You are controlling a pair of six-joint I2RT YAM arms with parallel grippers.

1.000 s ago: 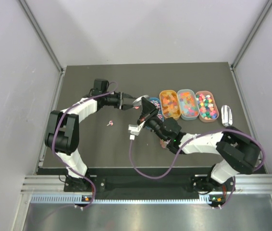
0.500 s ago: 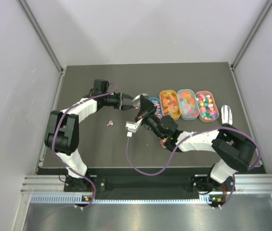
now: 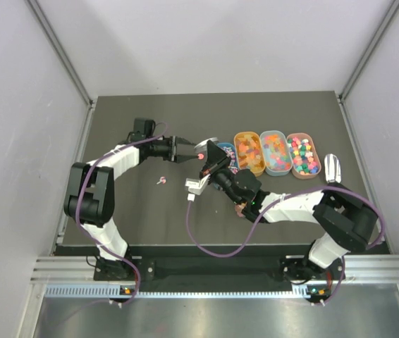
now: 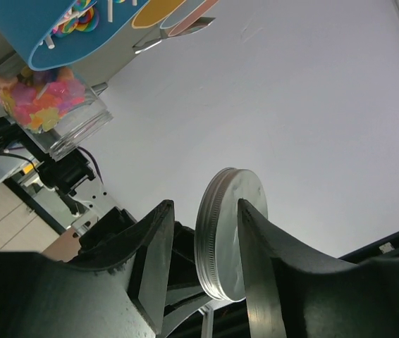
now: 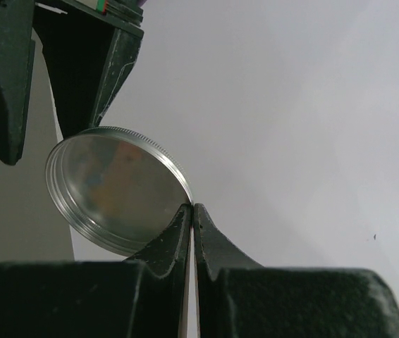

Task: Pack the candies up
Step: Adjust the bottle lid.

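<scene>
A silver lid [image 4: 231, 232] hangs in the air between both grippers. My right gripper [image 5: 193, 205] is shut, its tips pinching the lid [image 5: 108, 190] by its rim. My left gripper [image 4: 205, 205] straddles the lid, one finger against its flat face, a gap at the other. The candies fill three oval trays [image 3: 249, 153] [image 3: 275, 152] [image 3: 302, 155] at the back right. More candies [image 4: 30, 98] sit in a clear jar [image 4: 80, 123]. In the top view the grippers [image 3: 187, 150] [image 3: 208, 158] meet left of the trays.
A blue tray [image 3: 228, 156] lies partly under my right gripper. One stray pink candy [image 3: 161, 181] lies on the dark mat. A silver scoop [image 3: 333, 169] rests right of the trays. Grey walls close the table's sides and back.
My left jaws have eased slightly apart around the lid. The right gripper stays shut on its rim. Both arms have barely shifted.
</scene>
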